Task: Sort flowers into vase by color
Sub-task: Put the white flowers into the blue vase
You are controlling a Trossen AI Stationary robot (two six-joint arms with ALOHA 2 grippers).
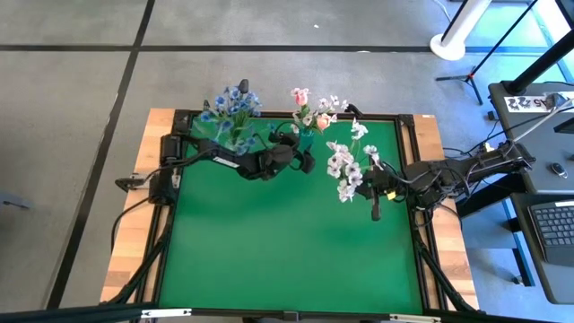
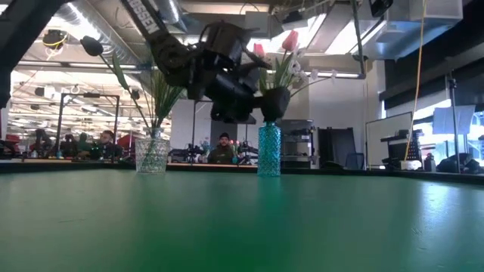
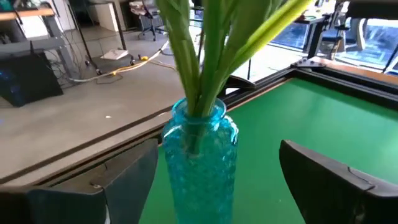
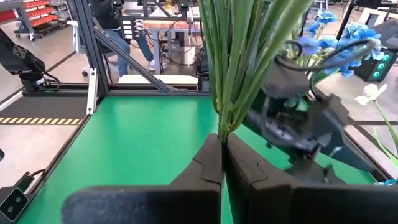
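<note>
1. Two vases are seen: one clear glass vase [image 2: 152,156] and one textured turquoise glass vase [image 2: 268,149].
2. Three flower bunches are counted: blue clusters [image 1: 230,106], pink tulips [image 1: 309,109], white blossom sprays [image 1: 348,161].
3. Two dark robot arms are shown.

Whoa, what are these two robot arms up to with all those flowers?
They are sorting artificial flowers into vases. The right gripper is shut on a bunch of green stems topped with white blossoms, held above the green table. The left gripper is open around the blue vase, which already holds pink tulips.
</note>
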